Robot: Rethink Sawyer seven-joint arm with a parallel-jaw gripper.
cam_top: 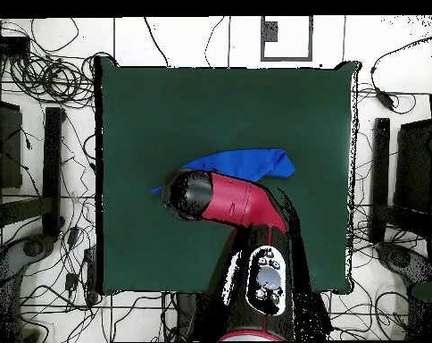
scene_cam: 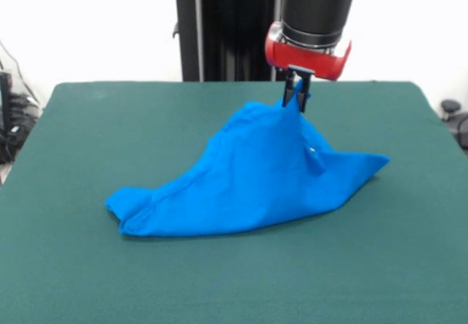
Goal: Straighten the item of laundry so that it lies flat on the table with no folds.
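I see the table (scene_cam: 66, 265) filling most of the front view, its dark green cloth bare apart from the shirt. In the overhead view the same green surface (cam_top: 139, 107) runs well past the shirt on every side.

My arm (scene_cam: 319, 6) comes down from above at the far side of the table, right of centre in the front view, its black and red wrist pointing almost straight down. From overhead the arm (cam_top: 242, 204) reaches out from the base and leans to the left, its rounded black end covering part of the shirt.

The gripper (scene_cam: 297, 90) hangs just under the red wrist collar, with its dark fingers pressed together and pinching a small peak of blue fabric.

The item of laundry (scene_cam: 248, 185) sits near the middle of the table, drawn up into a tent under that pinch. From the peak the cloth slopes down on both sides: a long fall to the near left, ending in a bunched, rounded corner on the felt, and a shorter one to the right, ending in a pointed flap. Soft creases run down the slope, and a small white speck shows on the right side. Only plain blue shows. Overhead, the shirt (cam_top: 251, 163) appears as a narrow blue strip just beyond the arm.
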